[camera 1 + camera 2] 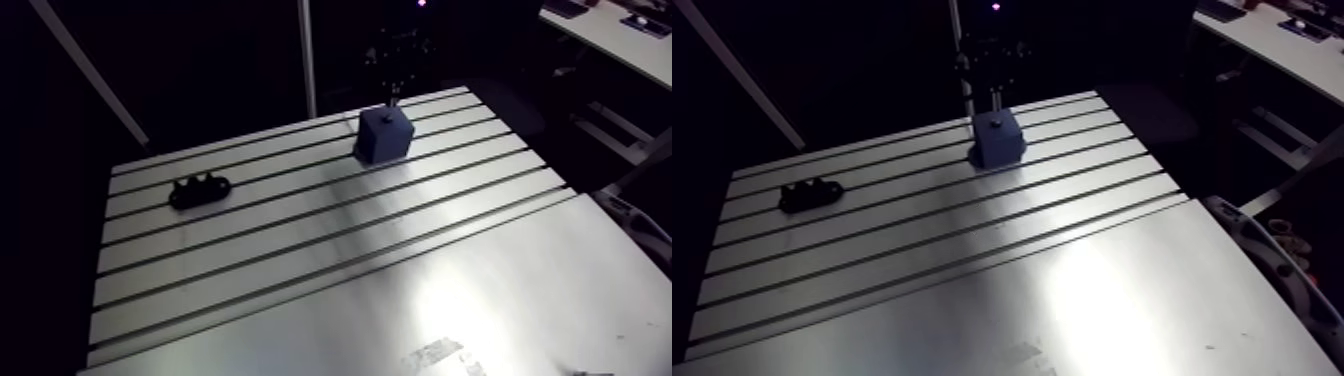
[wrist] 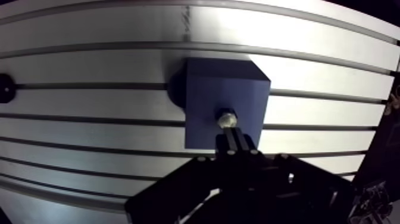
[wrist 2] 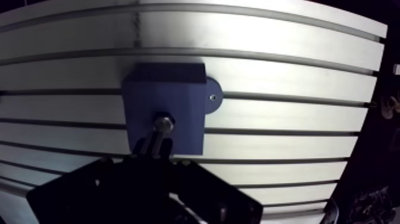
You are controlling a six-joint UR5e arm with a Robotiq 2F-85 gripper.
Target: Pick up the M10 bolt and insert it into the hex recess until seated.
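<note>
- Slotted aluminium bench (image 1: 300,280) carries a blue block (image 2: 208,101) near its far edge; a small black fixture (image 1: 200,189) lies well apart from it, towards the other side
- Hex recess (image 2: 219,113) sits in the top face of the block, facing up at me
- M10 bolt (image 3: 162,125) is in my tool (image 2: 234,142), its bright end at the mouth of the recess, the shank running back between my fingers (image 2: 241,143)
- Tool state: clenched on the bolt shank, the fingers drawn close together with the bolt pressed between them
- Step in hand, as I judge it: insertion. The pick-up is done and the bolt is over or just inside the recess
- Depth of seating cannot be read from the wrist view; I cannot tell whether the head has bottomed out
- Next move calls for a straight push down along the bolt's axis, with the flats lined up to the hex, perhaps by a small twist
- Release should wait until the bolt sits flush and square
</note>
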